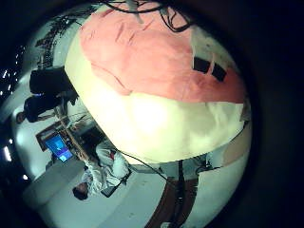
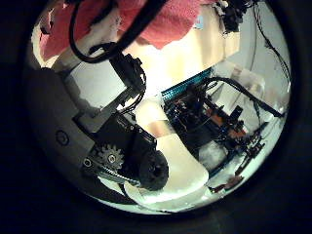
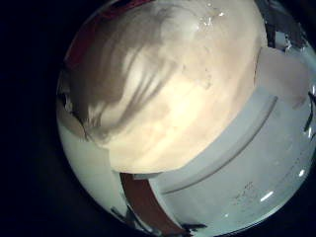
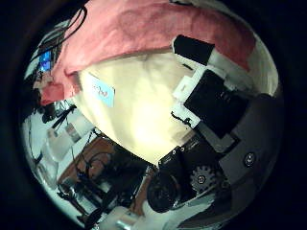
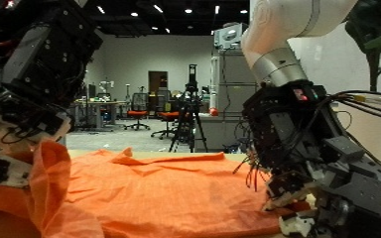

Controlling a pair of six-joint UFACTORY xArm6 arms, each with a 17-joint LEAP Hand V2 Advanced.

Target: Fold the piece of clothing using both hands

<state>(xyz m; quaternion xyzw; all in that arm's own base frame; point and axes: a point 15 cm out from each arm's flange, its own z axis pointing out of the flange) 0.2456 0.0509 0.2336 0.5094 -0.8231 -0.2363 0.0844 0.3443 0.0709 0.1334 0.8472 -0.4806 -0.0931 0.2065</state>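
Observation:
An orange cloth [image 5: 165,188] lies spread on the cream table. My left hand [image 5: 26,89] is at one side of it, fingers curled on an edge that stands up in a raised fold [image 5: 48,169]. My right hand [image 5: 310,159] reaches down at the opposite side, its fingertips [image 5: 290,193] resting on the flat cloth edge, which is not lifted. The right thumb side palm view shows the cloth [image 4: 153,34] with a fingertip [image 4: 192,48] on its edge. The left thumb side palm view shows cloth [image 2: 166,19] close to the fingers [image 2: 127,63]. The left little finger side palm view shows the cloth [image 1: 142,52] spread out.
A small blue tag [image 4: 103,91] lies on the bare cream table [image 4: 144,105] near the cloth edge. The right little finger side palm view shows bare table [image 3: 188,79]. Chairs and stands [image 5: 151,109] are in the room behind the table.

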